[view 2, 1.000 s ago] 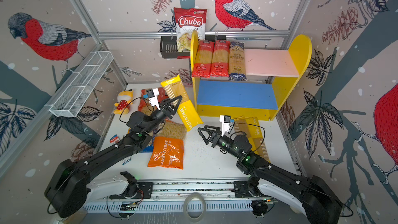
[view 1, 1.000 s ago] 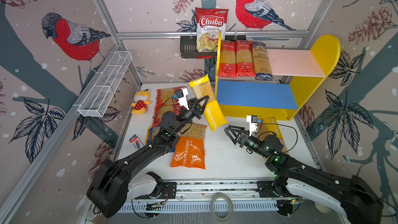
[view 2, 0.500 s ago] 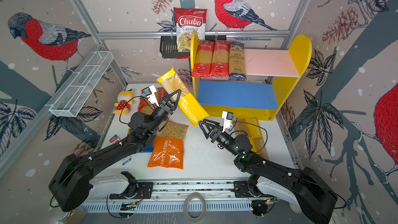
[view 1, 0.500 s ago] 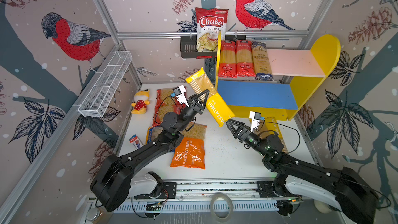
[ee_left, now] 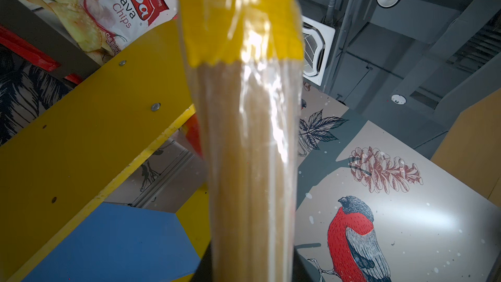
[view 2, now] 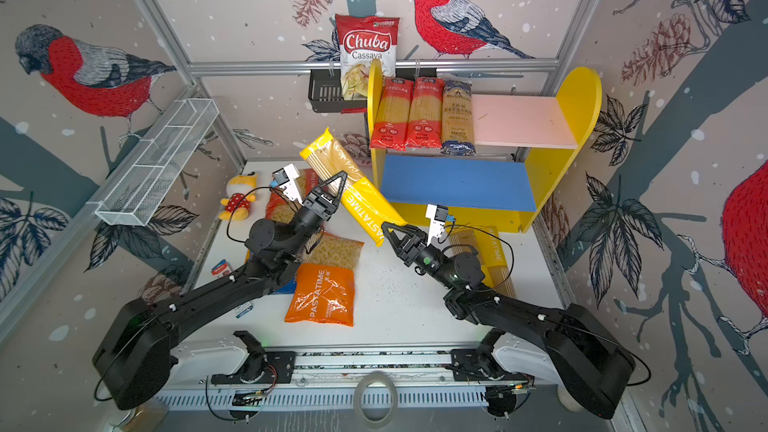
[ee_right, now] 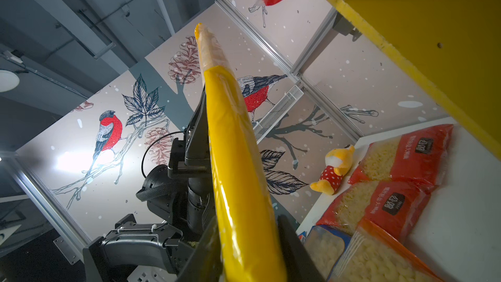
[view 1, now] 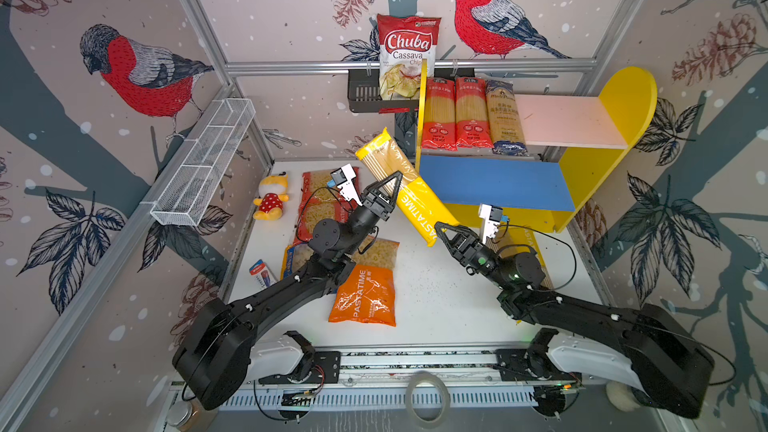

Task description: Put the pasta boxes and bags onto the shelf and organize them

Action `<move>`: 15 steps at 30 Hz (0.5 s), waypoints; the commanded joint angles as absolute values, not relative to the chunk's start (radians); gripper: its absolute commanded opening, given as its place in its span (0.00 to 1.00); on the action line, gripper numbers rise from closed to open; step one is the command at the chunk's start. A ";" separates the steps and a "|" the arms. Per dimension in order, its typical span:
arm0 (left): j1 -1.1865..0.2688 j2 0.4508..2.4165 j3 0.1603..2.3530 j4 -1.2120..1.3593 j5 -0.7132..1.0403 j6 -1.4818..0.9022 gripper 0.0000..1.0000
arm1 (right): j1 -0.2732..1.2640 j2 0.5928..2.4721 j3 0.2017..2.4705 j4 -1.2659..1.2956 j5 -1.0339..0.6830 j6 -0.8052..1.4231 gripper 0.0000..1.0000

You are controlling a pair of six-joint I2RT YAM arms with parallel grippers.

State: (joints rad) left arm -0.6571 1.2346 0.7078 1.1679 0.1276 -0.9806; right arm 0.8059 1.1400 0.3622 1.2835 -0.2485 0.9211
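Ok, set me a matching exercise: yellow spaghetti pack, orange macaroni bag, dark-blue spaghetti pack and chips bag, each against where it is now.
Things:
1. yellow spaghetti pack
2. orange macaroni bag
3. dark-blue spaghetti pack
4. chips bag

Places:
A. in the black wall rack
B. held up in the air
C. on the pink upper board
D. flat on the table

Pairs: 1-B, 2-D, 3-C, 4-A

In left wrist view the long yellow plastic spaghetti pack (ee_left: 244, 145) is smearing out of focus, its lower end running off the bottom edge. In both top views, left arm (view 1: 291, 286) is covering most of the blue-and-yellow macaroni bag (view 1: 293, 257); right arm (view 1: 519, 270) is overlapping a second yellow spaghetti pack (view 1: 530, 241).
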 commanded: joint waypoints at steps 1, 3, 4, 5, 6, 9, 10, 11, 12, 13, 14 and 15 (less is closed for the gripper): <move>-0.658 1.224 0.704 1.296 0.121 -1.004 0.00 | 0.807 1.160 0.397 1.372 -0.296 0.938 0.34; -0.658 1.227 0.701 1.298 0.128 -1.006 0.00 | 0.808 1.180 0.414 1.369 -0.317 0.941 0.36; -0.658 1.229 0.701 1.302 0.130 -1.011 0.00 | 0.808 1.191 0.420 1.371 -0.322 0.946 0.36; -0.658 1.231 0.700 1.308 0.132 -1.014 0.00 | 0.809 1.197 0.422 1.380 -0.324 0.953 0.35; -0.658 1.232 0.696 1.313 0.133 -1.015 0.01 | 0.808 1.202 0.423 1.396 -0.330 0.957 0.35; -0.658 1.227 0.691 1.308 0.135 -1.017 0.02 | 0.809 1.200 0.434 1.405 -0.338 0.961 0.28; -0.658 1.226 0.690 1.307 0.139 -1.017 0.03 | 0.808 1.197 0.438 1.404 -0.344 0.959 0.25; -0.658 1.224 0.690 1.304 0.142 -1.016 0.05 | 0.808 1.192 0.442 1.402 -0.348 0.958 0.23; -0.658 1.223 0.688 1.300 0.145 -1.013 0.06 | 0.808 1.187 0.446 1.399 -0.351 0.957 0.21; -0.658 1.220 0.687 1.300 0.148 -1.009 0.09 | 0.809 1.183 0.449 1.392 -0.351 0.954 0.19; -0.658 1.218 0.686 1.296 0.152 -1.007 0.12 | 0.808 1.178 0.453 1.383 -0.352 0.950 0.17; -0.658 1.215 0.684 1.295 0.151 -1.004 0.15 | 0.807 1.170 0.457 1.372 -0.351 0.943 0.15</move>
State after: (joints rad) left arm -0.6571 1.2240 0.6865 1.1995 0.1093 -1.0279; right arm 0.8055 1.1870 0.4374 1.3056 -0.3290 0.9421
